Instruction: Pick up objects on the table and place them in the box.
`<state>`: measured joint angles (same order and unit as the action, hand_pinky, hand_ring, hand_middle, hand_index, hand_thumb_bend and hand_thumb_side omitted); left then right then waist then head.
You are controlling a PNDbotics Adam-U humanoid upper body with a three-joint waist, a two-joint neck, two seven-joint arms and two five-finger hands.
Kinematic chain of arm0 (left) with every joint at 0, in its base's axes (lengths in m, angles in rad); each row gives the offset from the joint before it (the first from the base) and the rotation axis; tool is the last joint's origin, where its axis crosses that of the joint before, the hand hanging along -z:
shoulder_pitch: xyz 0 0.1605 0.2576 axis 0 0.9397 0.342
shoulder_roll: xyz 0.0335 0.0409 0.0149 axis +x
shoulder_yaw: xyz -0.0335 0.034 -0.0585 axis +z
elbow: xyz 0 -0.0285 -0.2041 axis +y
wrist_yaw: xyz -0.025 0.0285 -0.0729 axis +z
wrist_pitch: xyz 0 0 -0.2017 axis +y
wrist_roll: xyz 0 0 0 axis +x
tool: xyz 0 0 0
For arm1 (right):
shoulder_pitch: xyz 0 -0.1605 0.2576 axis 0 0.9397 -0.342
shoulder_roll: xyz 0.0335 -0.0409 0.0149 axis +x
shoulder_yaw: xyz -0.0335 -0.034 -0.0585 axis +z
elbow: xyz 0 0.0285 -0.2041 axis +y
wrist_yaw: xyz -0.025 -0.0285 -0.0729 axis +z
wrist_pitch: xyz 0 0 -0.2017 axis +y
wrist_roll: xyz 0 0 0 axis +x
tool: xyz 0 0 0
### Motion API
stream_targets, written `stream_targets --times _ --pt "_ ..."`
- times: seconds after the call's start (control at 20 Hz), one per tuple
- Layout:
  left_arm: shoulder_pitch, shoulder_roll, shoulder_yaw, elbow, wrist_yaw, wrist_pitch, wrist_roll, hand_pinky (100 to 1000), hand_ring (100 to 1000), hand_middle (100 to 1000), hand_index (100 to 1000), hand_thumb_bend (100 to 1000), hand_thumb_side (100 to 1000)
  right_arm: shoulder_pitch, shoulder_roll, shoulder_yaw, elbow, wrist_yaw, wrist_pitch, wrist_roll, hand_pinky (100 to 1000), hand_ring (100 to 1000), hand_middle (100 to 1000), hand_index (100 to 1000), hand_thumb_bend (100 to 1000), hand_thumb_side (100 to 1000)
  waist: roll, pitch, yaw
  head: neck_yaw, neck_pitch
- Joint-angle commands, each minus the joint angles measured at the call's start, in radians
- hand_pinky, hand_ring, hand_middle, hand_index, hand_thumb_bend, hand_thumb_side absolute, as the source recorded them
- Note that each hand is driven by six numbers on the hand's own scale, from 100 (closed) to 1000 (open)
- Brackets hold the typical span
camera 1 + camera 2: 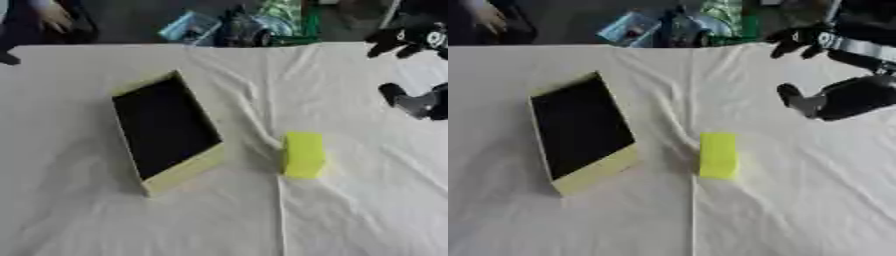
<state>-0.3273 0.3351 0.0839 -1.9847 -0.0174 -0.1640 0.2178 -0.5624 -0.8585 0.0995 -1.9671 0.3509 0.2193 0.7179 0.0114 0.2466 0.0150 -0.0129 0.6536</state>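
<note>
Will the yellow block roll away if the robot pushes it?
Probably not. The yellow block looks boxy with flat sides and lies flat on the white cloth, so it should slide or drag rather than roll. The cloth is wrinkled, so a push may bunch it up. The block lies low and long, so tipping seems unlikely. How heavy it is can't be told.

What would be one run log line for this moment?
right hand: above table, empty, apart from block | left hand: partly in view | yellow block: on cloth, right of box | box: open, looks empty
</note>
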Motion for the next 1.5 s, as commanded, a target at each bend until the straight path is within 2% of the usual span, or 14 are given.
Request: stream_targets --times 0.05,0.5,0.55,0.6,0.65,0.85,1.05,1.2,1.5 --pt "-0.015 0.023 0.0 -0.015 0.002 -0.002 -0.001 508 690 676 673 100 635 -0.006 -0.037 -0.008 -0.031 0.012 0.026 -0.006 883 936 836 1000 100 288 -0.016 -0.016 -0.001 -0.002 -0.001" --pt "-0.015 0.023 0.0 -0.015 0.002 -0.001 -0.002 508 690 677 673 100 639 0.002 -0.033 -0.004 -0.033 0.005 0.042 -0.016 883 935 843 1000 100 287 -0.016 -0.016 0.001 -0.001 -0.003" --pt "-0.015 0.023 0.0 -0.015 0.003 -0.001 -0.002 508 690 677 673 100 645 0.002 -0.033 -0.003 -0.033 0.006 0.042 -0.015 884 936 847 1000 100 323 -0.016 -0.016 0.001 -0.001 -0.003" --pt "-0.015 0.023 0.0 -0.015 0.003 -0.001 -0.002 508 690 677 673 100 641 0.001 -0.033 -0.003 -0.033 0.009 0.041 -0.015 884 936 847 1000 100 323 -0.016 -0.017 0.001 -0.001 -0.002" --pt "-0.015 0.023 0.0 -0.015 0.003 -0.001 -0.002 508 690 677 673 100 646 -0.001 -0.033 -0.002 -0.033 0.013 0.036 -0.016 885 935 842 1000 100 440 -0.016 -0.017 0.001 -0.001 -0.001" --pt "-0.016 0.023 -0.001 -0.015 0.004 -0.001 -0.003 509 690 677 674 100 643 -0.006 -0.029 0.009 -0.033 0.039 0.008 -0.016 884 933 825 961 100 421 -0.016 -0.019 -0.003 -0.001 0.001" --pt "-0.017 0.022 -0.001 -0.015 0.004 -0.002 -0.003 509 690 677 674 100 640 -0.007 -0.019 0.021 -0.033 0.056 0.005 -0.009 882 932 825 957 100 400 -0.017 -0.02 -0.003 -0.001 0.001" --pt "-0.017 0.022 -0.002 -0.015 0.005 -0.002 -0.003 509 690 677 674 100 640 -0.007 -0.007 0.034 -0.033 0.058 0.012 0.001 882 934 830 997 100 450 -0.018 -0.019 -0.002 -0.002 0.002" --pt "-0.019 0.021 -0.003 -0.015 0.006 -0.001 -0.005 509 690 677 674 100 638 -0.009 0.028 0.069 -0.033 0.079 0.007 0.033 880 937 830 1000 100 539 -0.021 -0.021 -0.001 -0.003 0.004"
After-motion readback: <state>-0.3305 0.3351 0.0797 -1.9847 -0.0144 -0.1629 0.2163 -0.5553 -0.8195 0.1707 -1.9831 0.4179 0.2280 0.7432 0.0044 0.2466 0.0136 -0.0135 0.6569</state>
